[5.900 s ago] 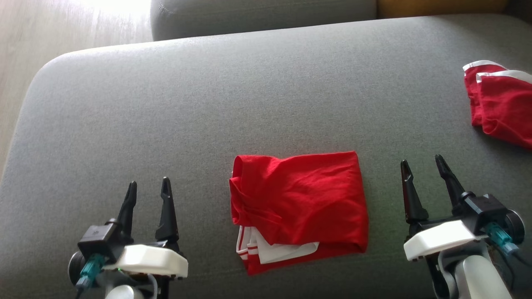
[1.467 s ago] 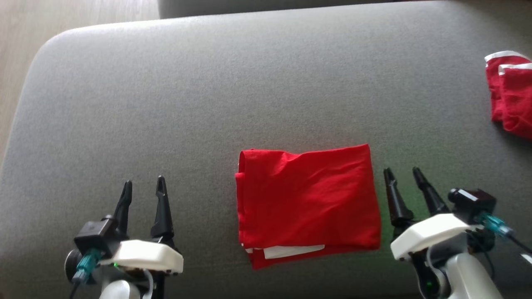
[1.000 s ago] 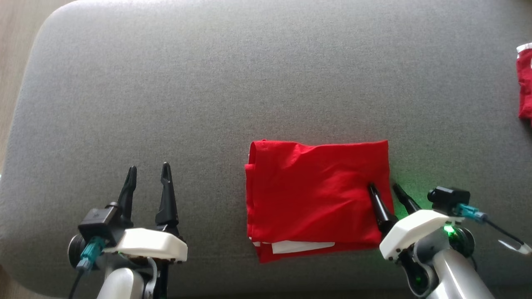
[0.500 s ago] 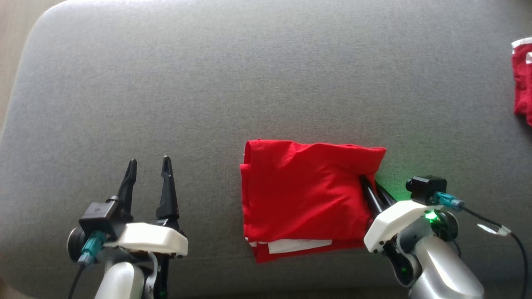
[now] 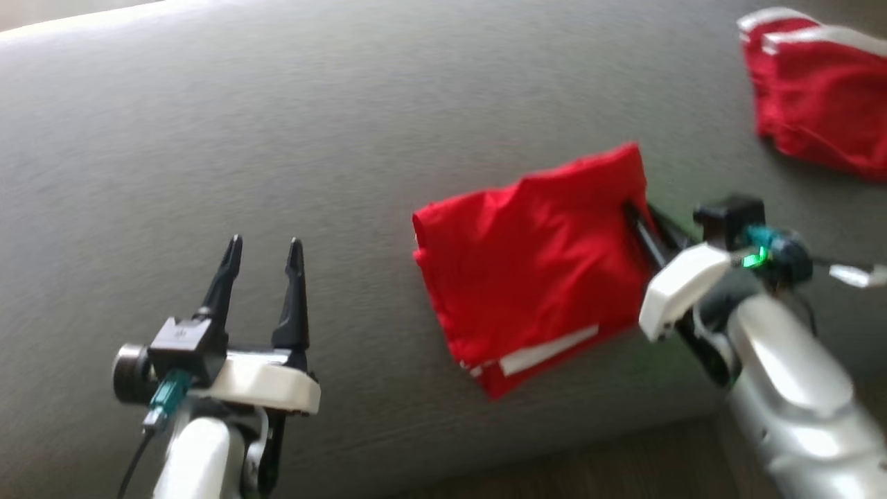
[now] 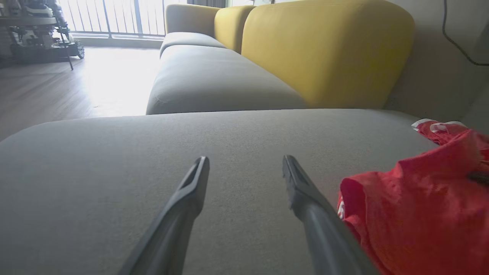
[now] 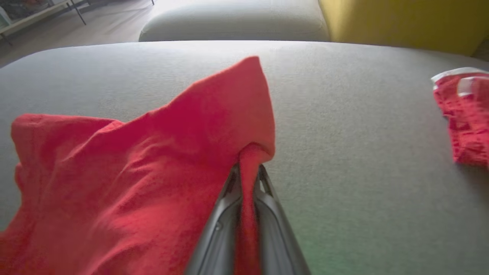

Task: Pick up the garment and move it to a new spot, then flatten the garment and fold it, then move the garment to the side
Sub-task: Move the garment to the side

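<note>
Lying apart from the garment, a second garment is seen on the sofa; the first is pinched in the right jaws, the left jaws held wide.

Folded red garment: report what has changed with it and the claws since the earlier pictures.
The right claw, earlier open beside the folded red garment, moved in and shut on its right edge, now bunched and raised off the grey cushion. The left claw stayed open and empty; the other red garment stayed put. The head camera also turned.
</note>
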